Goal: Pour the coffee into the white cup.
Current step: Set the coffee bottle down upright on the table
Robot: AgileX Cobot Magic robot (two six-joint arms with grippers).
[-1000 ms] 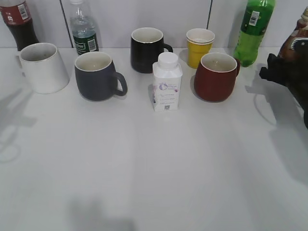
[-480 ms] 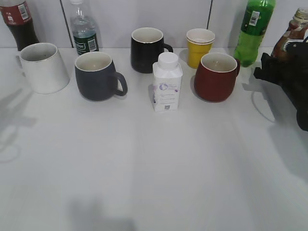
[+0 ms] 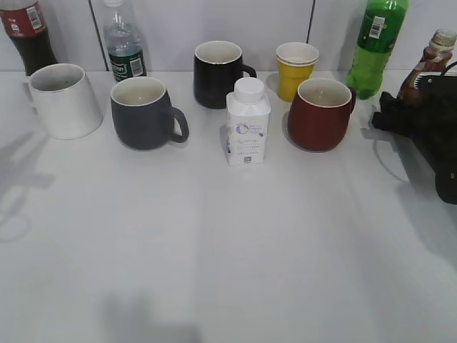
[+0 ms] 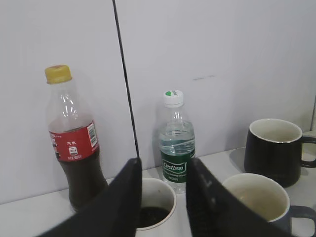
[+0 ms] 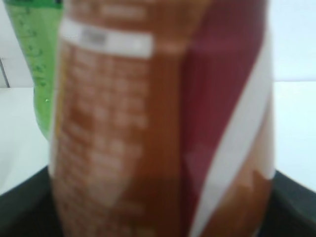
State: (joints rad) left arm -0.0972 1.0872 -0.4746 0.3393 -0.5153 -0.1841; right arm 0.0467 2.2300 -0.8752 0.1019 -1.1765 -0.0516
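Observation:
The coffee bottle, with its brown and white label, stands nearly upright at the far right edge. My right gripper is open around its body. In the right wrist view the blurred label fills the frame, with black fingers at both lower corners. The white cup stands at the far left. In the left wrist view it has dark liquid at its bottom and lies below my open, empty left gripper. The left gripper is out of the exterior view.
Along the back stand a cola bottle, a water bottle, a black mug, a yellow paper cup and a green soda bottle. A grey mug, a white carton and a red mug stand in front.
My right gripper has shifted a little left and the coffee bottle has swung from tilted to nearly upright, its cap now showing. Nothing else has moved.

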